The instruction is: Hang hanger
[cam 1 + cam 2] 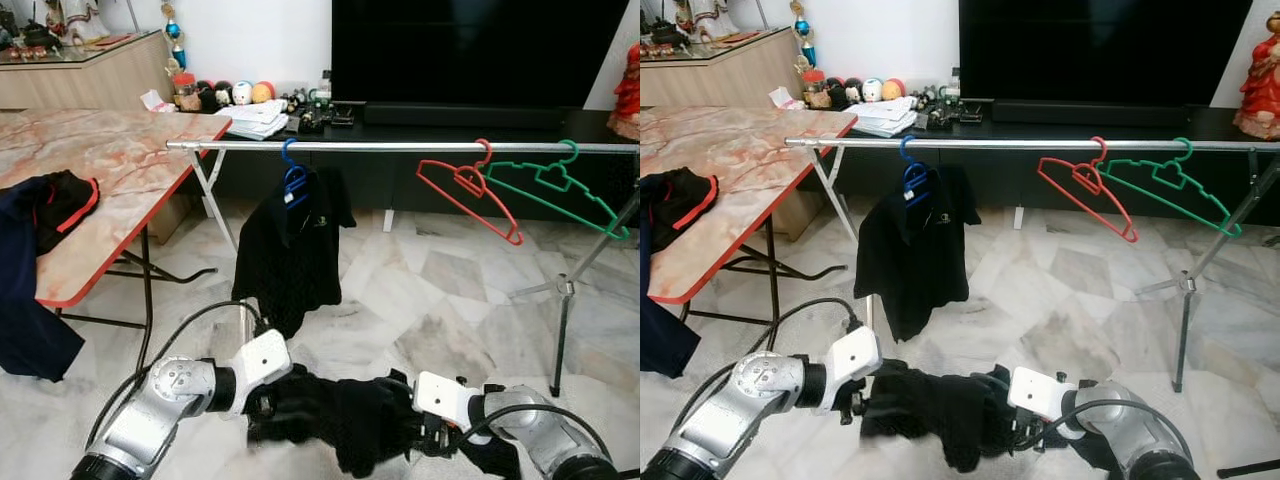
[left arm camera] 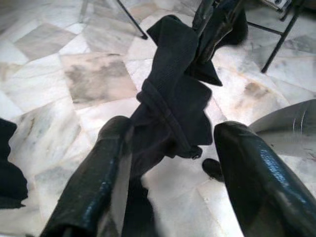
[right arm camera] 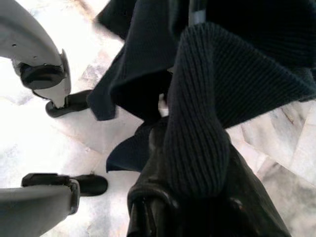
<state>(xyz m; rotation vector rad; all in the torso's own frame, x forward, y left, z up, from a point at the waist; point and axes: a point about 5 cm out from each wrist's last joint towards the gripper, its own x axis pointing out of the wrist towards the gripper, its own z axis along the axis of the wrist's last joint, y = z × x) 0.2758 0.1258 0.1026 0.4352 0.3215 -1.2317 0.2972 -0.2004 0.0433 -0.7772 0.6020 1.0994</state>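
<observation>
A metal clothes rail (image 1: 400, 147) runs across the room at chest height. From it hang a blue hanger (image 1: 293, 180) carrying a black polo shirt (image 1: 290, 250), an empty red hanger (image 1: 470, 190) and an empty green hanger (image 1: 555, 185). Low in front of me, a black knitted garment (image 1: 345, 415) stretches between my two grippers, well below the rail. My right gripper (image 1: 425, 435) is shut on the garment (image 3: 197, 123), whose knit folds over its fingers. My left gripper (image 2: 170, 133) is open, and the cloth (image 2: 173, 94) lies against one finger (image 2: 98, 168).
A marble-patterned folding table (image 1: 110, 160) stands to my left with dark clothes (image 1: 50, 205) heaped on its near edge. The rail's tripod leg (image 1: 565, 290) stands at the right. A black TV console (image 1: 450, 115) and cluttered sideboard lie behind the rail. The floor is marble tile.
</observation>
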